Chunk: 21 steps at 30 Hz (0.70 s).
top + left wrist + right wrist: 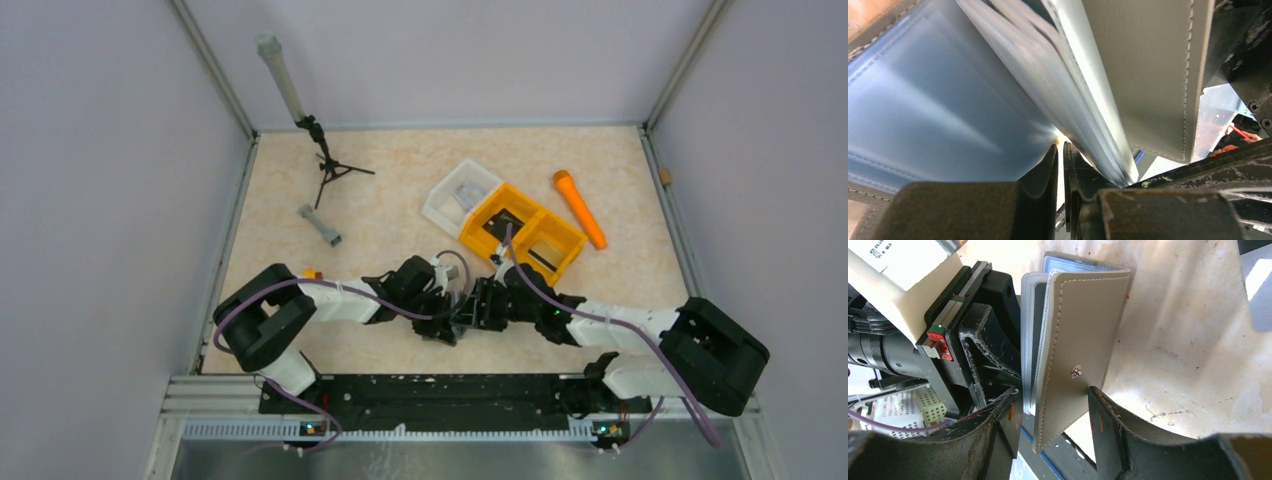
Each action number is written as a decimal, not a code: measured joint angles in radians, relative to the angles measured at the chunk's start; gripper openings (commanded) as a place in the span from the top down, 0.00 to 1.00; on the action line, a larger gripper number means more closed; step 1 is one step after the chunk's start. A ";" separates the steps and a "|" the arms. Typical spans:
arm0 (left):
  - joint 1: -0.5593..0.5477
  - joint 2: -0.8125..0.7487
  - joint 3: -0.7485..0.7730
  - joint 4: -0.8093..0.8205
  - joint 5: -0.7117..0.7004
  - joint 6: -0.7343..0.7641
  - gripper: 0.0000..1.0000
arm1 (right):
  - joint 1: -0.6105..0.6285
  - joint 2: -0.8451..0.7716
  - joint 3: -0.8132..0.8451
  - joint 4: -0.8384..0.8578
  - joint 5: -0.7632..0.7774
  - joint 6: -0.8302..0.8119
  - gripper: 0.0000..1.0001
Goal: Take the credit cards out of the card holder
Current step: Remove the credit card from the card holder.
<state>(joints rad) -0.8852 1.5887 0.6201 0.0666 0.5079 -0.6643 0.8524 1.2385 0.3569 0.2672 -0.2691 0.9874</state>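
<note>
Label (883,252) on the left wrist block is printed, too cropped to read. Holder (1073,340) is held on edge at near-centre of the desk (1188,340), grey stitched cover out, snap (1077,371) showing, clear sleeves fanned. Dark cards (1039,315) sit in the sleeves. Left pincer (1062,160) is pinched tight on a sleeve leaf. Right pincer (1053,389) straddles the holder's lower edge, fingers wide, can't tell if it's squeezing. Bare desk lies beside the holder. Orange bin (480,215) sits apart, further back.
</note>
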 measured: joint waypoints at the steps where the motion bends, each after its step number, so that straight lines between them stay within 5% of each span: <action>1: 0.000 0.000 0.000 0.000 0.000 0.000 0.89 | 0.000 0.000 0.002 -0.003 0.003 0.000 0.48; 7: 0.000 0.008 0.002 0.005 0.004 -0.003 0.89 | 0.002 -0.030 0.002 -0.020 0.007 0.000 0.67; 21: 0.000 0.012 0.002 0.009 0.008 -0.004 0.89 | 0.002 -0.024 -0.010 0.031 0.003 0.024 0.63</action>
<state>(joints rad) -0.8852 1.6005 0.6216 0.0757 0.5163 -0.6685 0.8539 1.2144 0.3466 0.2981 -0.2665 1.0111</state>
